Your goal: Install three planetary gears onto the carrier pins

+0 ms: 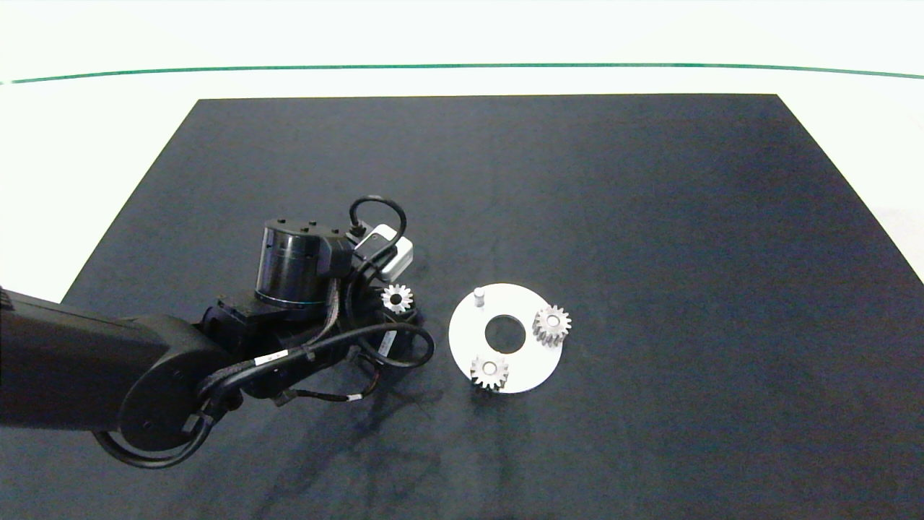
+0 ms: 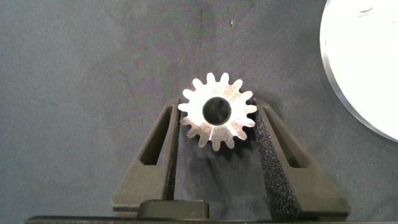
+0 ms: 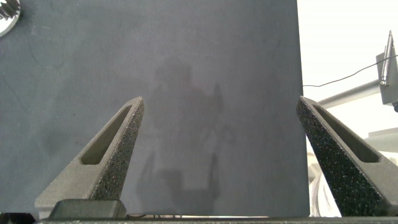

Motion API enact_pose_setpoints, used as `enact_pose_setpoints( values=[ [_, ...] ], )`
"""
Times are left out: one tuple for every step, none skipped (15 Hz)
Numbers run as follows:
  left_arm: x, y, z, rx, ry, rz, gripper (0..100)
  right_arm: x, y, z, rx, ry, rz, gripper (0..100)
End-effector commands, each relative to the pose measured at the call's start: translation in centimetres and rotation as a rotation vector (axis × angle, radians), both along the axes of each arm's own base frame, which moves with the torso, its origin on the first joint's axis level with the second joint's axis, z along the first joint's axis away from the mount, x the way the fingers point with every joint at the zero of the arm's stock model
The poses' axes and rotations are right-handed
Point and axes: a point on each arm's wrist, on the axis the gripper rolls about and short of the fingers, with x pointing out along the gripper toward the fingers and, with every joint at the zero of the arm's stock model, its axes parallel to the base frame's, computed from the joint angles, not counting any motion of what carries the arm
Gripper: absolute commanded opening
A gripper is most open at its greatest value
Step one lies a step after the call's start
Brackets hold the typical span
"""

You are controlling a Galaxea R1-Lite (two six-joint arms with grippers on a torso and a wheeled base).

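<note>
The white disc (image 1: 462,339) lies on the black mat and carries the carrier pins. One pin (image 1: 478,295) at its far left stands bare. Two planetary gears sit on the other pins, one on the right (image 1: 551,325) and one at the near edge (image 1: 489,371). A third gear (image 1: 396,297) (image 2: 217,111) lies flat between the fingers (image 2: 163,149) of my left gripper (image 2: 217,104), just left of the disc (image 2: 367,62); both pads touch its teeth. My right gripper (image 3: 219,102) hangs open over bare mat, outside the head view, with the disc's rim (image 3: 7,12) at the picture's corner.
The black mat (image 1: 650,217) covers most of the white table (image 1: 72,144). A green line (image 1: 462,66) runs along the far side. In the right wrist view the mat's edge (image 3: 301,74) is close, with white table and a metal fitting (image 3: 387,68) beyond.
</note>
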Motion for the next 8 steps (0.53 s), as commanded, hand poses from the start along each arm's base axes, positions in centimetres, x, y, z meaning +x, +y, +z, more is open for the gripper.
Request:
enact_pose_setpoints(
  values=[
    [0.01,-0.01,-0.05,0.002,-0.001,0.0,2,0.03,0.0,-0.07,-0.003,0.006,-0.001,100],
    [0.01,-0.01,-0.05,0.002,-0.001,0.0,0,0.03,0.0,-0.07,-0.003,0.006,-0.003,100],
    [-0.04,-0.04,-0.09,0.002,0.001,-0.001,0,0.04,0.0,-0.13,-0.004,0.009,-0.003,100],
    [-0.09,-0.01,-0.21,0.004,0.005,-0.001,0,0.0,0.0,-0.31,-0.008,0.022,-0.001,100],
    [-0.18,-0.01,-0.37,0.008,0.01,-0.004,0,-0.1,-0.03,-0.47,-0.01,0.03,0.002,100],
    [-0.16,-0.02,-0.51,0.01,0.014,-0.004,0,-0.11,-0.03,-0.44,-0.009,0.03,0.004,100],
    [-0.19,-0.06,-0.33,0.007,0.009,-0.004,0,-0.08,-0.02,-0.44,-0.01,0.031,0.004,100],
    [-0.14,-0.09,-0.21,0.003,0.006,-0.005,0,-0.12,-0.03,-0.46,-0.01,0.031,0.004,100]
  ],
)
